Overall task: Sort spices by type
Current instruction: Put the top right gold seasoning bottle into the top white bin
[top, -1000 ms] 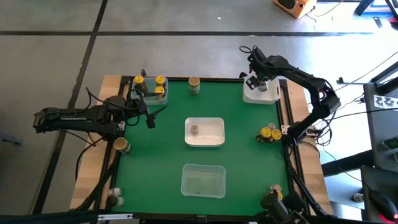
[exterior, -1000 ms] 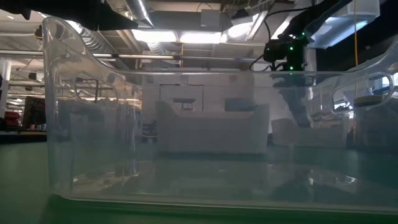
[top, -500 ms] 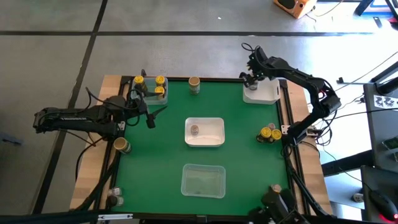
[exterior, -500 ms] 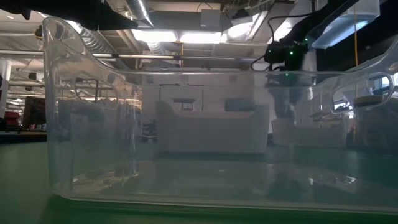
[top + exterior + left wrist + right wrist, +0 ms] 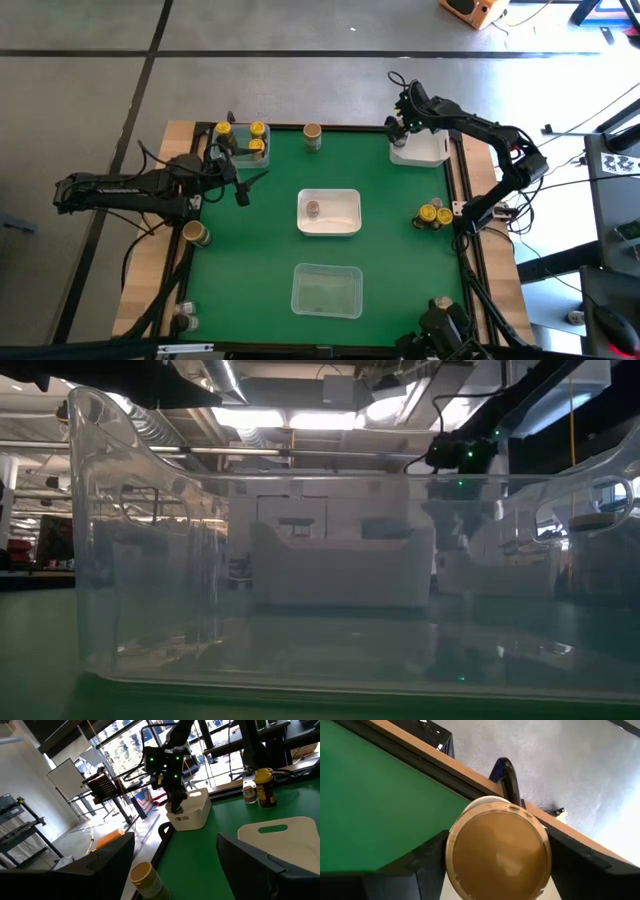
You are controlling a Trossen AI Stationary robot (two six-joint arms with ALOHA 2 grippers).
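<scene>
My right gripper (image 5: 399, 128) hangs over the far left corner of a white bin (image 5: 426, 151) at the table's far right, shut on a tan-topped spice jar (image 5: 497, 850). My left gripper (image 5: 249, 187) waits open at the left, level, beside a clear bin (image 5: 236, 157) that holds yellow-lidded jars (image 5: 256, 143). More jars stand upright on the table: one at the far edge (image 5: 312, 136), a yellow pair at the right (image 5: 435, 215), and one at the left (image 5: 195, 234). One jar (image 5: 313, 208) sits in the middle white bin (image 5: 345, 213). My right gripper pinches the jar by its round side wall (image 5: 451, 851) between the two fingers (image 5: 422, 866). The fingers slant steeply down from the table's right side. The jar's tan round end faces up toward the wrist. It is lifted off the table, over the white bin's corner (image 5: 176, 815).
An empty clear bin (image 5: 326, 290) stands near the front edge and fills the low view (image 5: 300, 580). More jars sit at the near left corner (image 5: 184, 320) and near right corner (image 5: 440, 303). Bare green mat (image 5: 400, 260) lies between the bins.
My right gripper has tipped more steeply downward and sunk a little over the far right white bin, shifting slightly toward the table's left edge. The jar has stayed between its fingers.
</scene>
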